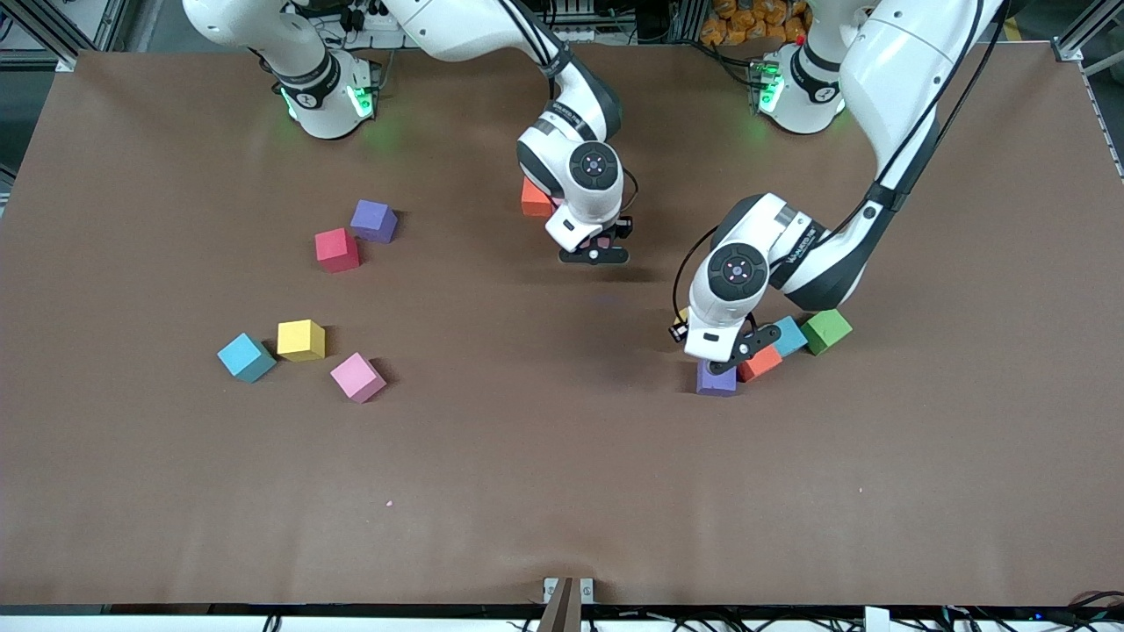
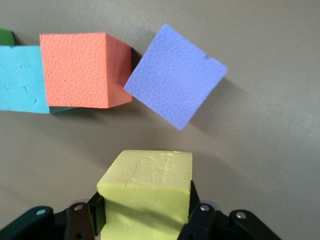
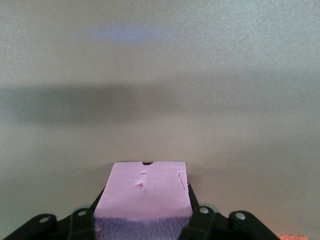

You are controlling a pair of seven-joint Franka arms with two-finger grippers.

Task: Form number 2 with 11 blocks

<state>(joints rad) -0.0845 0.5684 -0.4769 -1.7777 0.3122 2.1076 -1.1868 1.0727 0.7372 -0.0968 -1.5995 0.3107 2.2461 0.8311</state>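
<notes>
Left pincer [image 2: 145,220]: clamped on yellow block [image 2: 147,192], just beside the purple block [image 2: 175,75] and orange block [image 2: 82,70] cluster. Right pincer [image 3: 142,220]: clamped on pink block [image 3: 142,192] over bare table [image 1: 562,491]. Number 2 unformed; blocks scattered.

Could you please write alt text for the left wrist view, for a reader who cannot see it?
The left tool grips a yellow block above the brown table. On the table past it sit a purple block, turned askew, an orange block and a light blue block in a row, the purple corner touching the orange one.
</notes>
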